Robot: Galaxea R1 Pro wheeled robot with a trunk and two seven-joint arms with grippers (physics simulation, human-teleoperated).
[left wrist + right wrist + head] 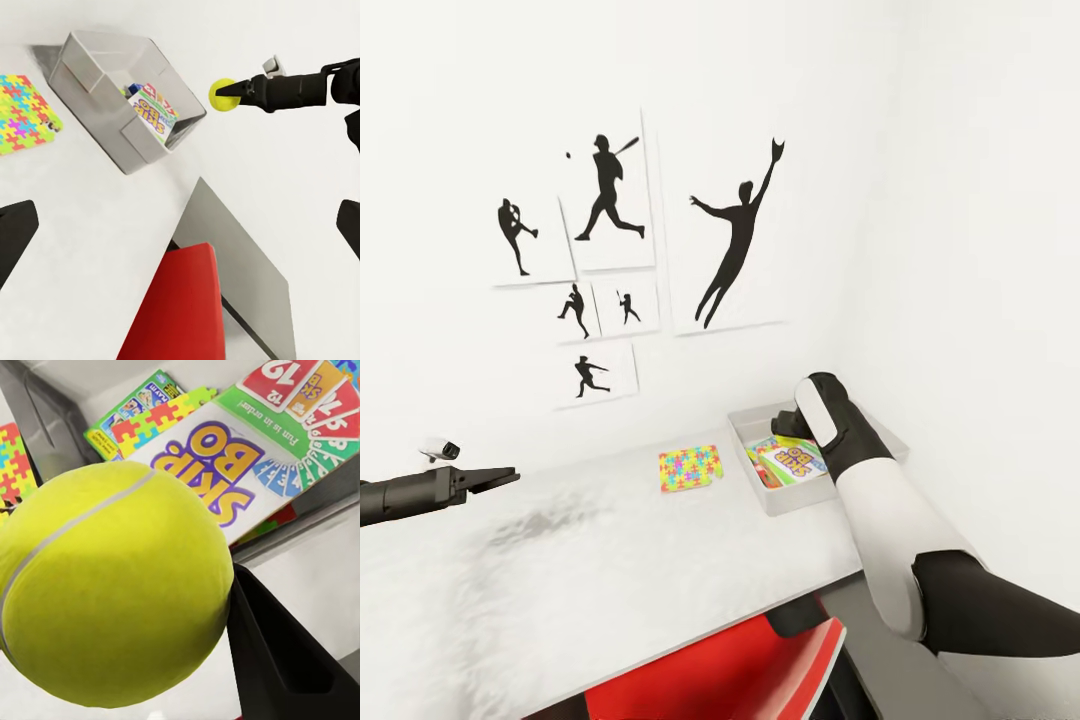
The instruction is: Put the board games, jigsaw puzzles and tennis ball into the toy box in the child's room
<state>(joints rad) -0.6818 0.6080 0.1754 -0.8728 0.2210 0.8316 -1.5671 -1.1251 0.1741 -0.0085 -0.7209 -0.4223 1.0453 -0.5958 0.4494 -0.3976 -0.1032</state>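
From the head camera, the white-grey table (610, 570) runs along a white wall hung with black athlete silhouette posters (622, 250); one jigsaw puzzle (689, 468) lies flat on the tabletop, just beside the light grey toy box (785, 497), which sits at the table's far end near the corner; the "SKIP-BO" board game (792, 460) lies inside the box; the right arm (880, 500) reaches over the box and hides its own gripper; the left gripper (500, 476) hangs above the table's near side, well apart from the box, its jaws wide open with nothing between them; a red chair (730, 675) stands at the table's edge. From the left wrist camera, the right gripper (229, 95) is clamped on the yellow-green tennis ball (223, 96), held in the air above the toy box (135, 142); the puzzle (24, 112) lies to one side of the box. From the right wrist camera, the tennis ball (116, 585) sits against a dark finger (281, 652); past it the SKIP-BO box (247, 457) overlaps a second jigsaw puzzle (161, 416) and another board game (131, 409) in the box.
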